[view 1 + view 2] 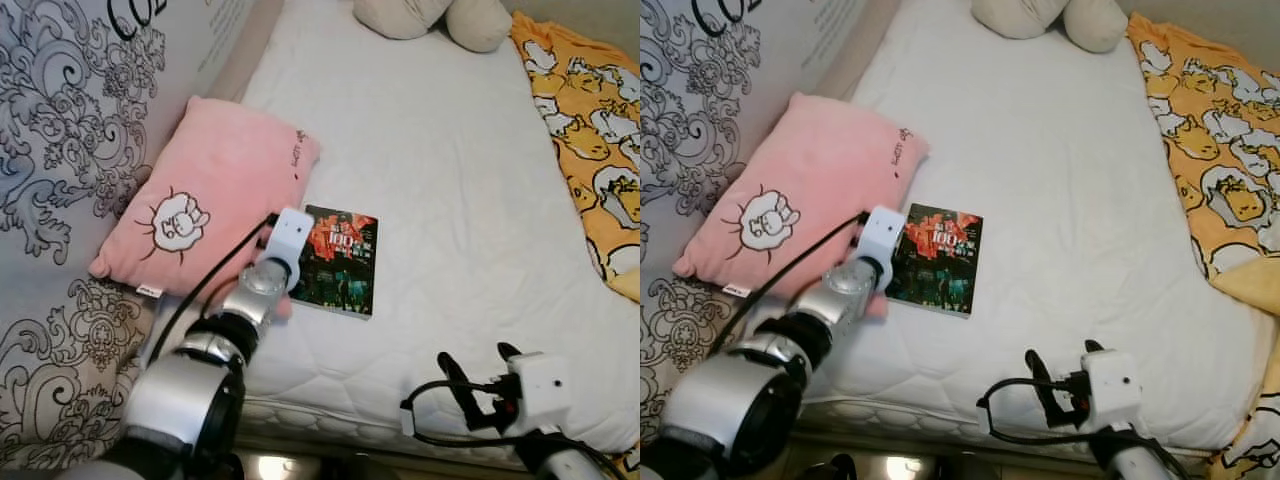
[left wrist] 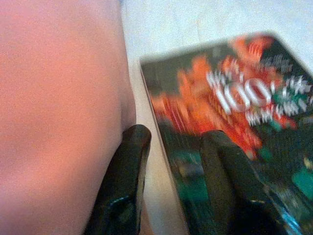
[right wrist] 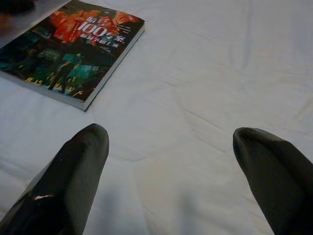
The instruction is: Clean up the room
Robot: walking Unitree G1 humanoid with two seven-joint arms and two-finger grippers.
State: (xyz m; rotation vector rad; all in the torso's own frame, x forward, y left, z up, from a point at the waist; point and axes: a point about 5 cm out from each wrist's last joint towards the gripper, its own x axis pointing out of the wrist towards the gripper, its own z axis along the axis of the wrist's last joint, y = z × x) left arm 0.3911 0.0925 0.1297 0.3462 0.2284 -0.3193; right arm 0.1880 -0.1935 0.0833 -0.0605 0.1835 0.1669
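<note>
Left gripper [image 2: 168, 147] reaches out over the white bed [image 1: 450, 180], and its two black fingers [image 2: 124, 186] sit apart at the near edge of the book [image 1: 338, 260]. One finger is over the cover and one is by the pink pillow [image 1: 210, 195], which lies just beside the book. The book lies flat, its long side pointing away from the robot. Right gripper [image 3: 171, 156] hangs low near the bed's front edge, fingers wide apart, with the book well off to its left.
</note>
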